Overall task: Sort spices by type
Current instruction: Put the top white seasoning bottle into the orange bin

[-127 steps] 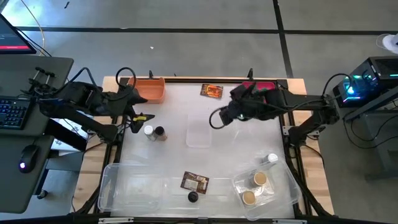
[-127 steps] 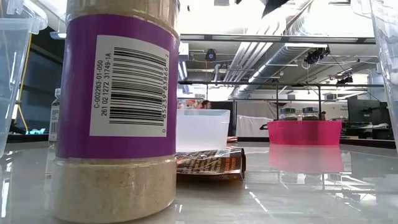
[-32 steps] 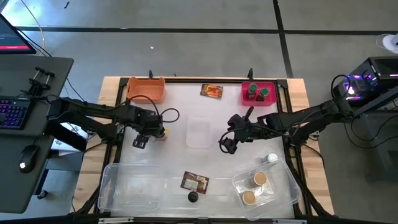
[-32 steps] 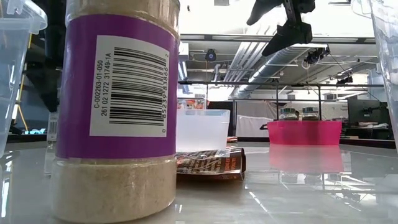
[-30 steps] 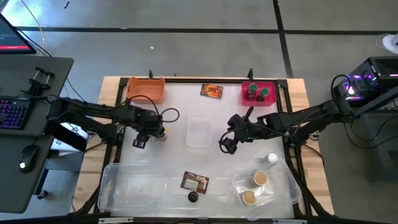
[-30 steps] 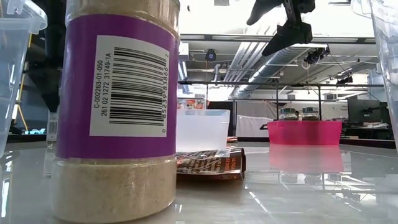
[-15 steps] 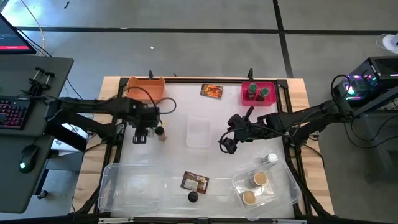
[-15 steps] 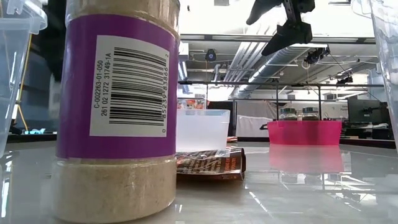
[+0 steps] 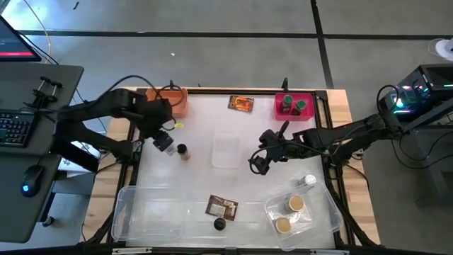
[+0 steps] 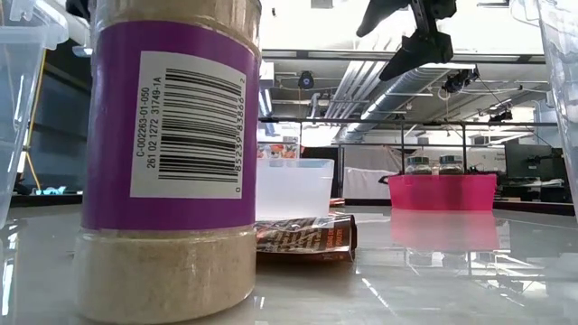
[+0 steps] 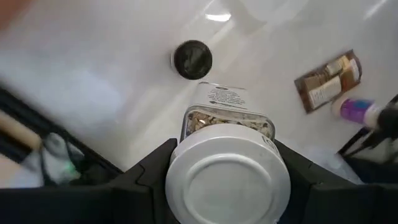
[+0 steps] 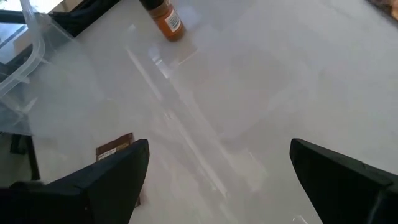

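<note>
My left gripper (image 9: pixel 164 141) is raised over the table's left part, near the orange bin (image 9: pixel 168 100), shut on a white-lidded spice jar (image 11: pixel 227 180). Below it a black-lidded jar (image 11: pixel 193 59) stands on the table (image 9: pixel 182 151). My right gripper (image 9: pixel 260 163) hangs open above the table's middle right with nothing between its fingers; it also shows at the top of the low view (image 10: pixel 417 38). Two green-lidded jars stand in the pink bin (image 9: pixel 295 105). An orange packet (image 9: pixel 241 103) lies at the far edge, a brown packet (image 9: pixel 221 207) near the front. My left gripper pinches the white-lidded jar between its two fingers (image 11: pixel 148 182), one on each side of the jar's lid end (image 11: pixel 180 155). The fingers come from above, pointing down. The jar hangs below them lid up, lifted clear of the table.
A clear tray (image 9: pixel 226 150) lies mid-table. Clear plastic bins stand at the front left (image 9: pixel 145 211) and front right (image 9: pixel 320 212), the right one holding two tan-lidded jars. A purple-labelled jar (image 10: pixel 167 162) stands close to the front edge, and a white-topped jar (image 9: pixel 309 181) stands near the right bin.
My left gripper has come down and closed on the white-lidded jar; the jar is lifted clear. The black-lidded jar has stayed in its place.
</note>
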{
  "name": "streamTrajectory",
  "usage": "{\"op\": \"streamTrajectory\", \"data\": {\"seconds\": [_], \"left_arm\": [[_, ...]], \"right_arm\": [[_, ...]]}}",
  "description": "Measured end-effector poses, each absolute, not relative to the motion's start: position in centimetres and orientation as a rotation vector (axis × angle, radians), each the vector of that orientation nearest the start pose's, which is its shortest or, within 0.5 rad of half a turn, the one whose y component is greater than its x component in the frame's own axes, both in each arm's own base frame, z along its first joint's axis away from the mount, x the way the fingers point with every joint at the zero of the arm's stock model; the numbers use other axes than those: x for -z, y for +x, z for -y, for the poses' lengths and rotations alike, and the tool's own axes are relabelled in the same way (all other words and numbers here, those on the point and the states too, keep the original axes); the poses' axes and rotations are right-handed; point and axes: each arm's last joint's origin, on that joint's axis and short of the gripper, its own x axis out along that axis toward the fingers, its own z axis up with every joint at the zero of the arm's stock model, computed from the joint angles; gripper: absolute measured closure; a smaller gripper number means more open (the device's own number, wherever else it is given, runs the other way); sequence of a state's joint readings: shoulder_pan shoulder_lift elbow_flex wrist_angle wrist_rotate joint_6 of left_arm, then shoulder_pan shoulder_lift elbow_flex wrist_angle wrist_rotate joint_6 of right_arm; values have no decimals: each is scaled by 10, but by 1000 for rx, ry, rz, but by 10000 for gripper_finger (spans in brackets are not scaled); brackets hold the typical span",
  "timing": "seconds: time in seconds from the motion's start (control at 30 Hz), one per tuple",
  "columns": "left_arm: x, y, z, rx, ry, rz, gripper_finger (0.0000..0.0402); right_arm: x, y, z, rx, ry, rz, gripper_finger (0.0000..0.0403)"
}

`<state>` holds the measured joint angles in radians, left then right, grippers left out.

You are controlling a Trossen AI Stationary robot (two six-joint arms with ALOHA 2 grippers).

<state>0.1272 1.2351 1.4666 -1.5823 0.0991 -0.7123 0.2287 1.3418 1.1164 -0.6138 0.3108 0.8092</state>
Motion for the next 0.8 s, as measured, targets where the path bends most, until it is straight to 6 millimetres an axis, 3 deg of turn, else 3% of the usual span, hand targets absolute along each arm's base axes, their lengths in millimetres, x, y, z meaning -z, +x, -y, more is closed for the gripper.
{"op": "streamTrajectory", "data": {"seconds": [0.13,0.4,0.53,0.67,0.8], "left_arm": [[-370,199,-24,-485,-905,-1321,233],[-373,249,-24,-183,-1120,-1415,233],[-378,264,-24,-67,-1052,-1398,233],[-398,271,-21,68,-902,-1217,233],[-456,266,-11,252,-807,-775,233]], "right_arm": [[-294,272,-51,409,542,-706,18],[-294,274,-38,408,582,-723,18],[-294,274,-37,397,577,-731,18],[-293,274,-39,375,573,-741,18],[-293,274,-39,376,578,-741,18]]}}
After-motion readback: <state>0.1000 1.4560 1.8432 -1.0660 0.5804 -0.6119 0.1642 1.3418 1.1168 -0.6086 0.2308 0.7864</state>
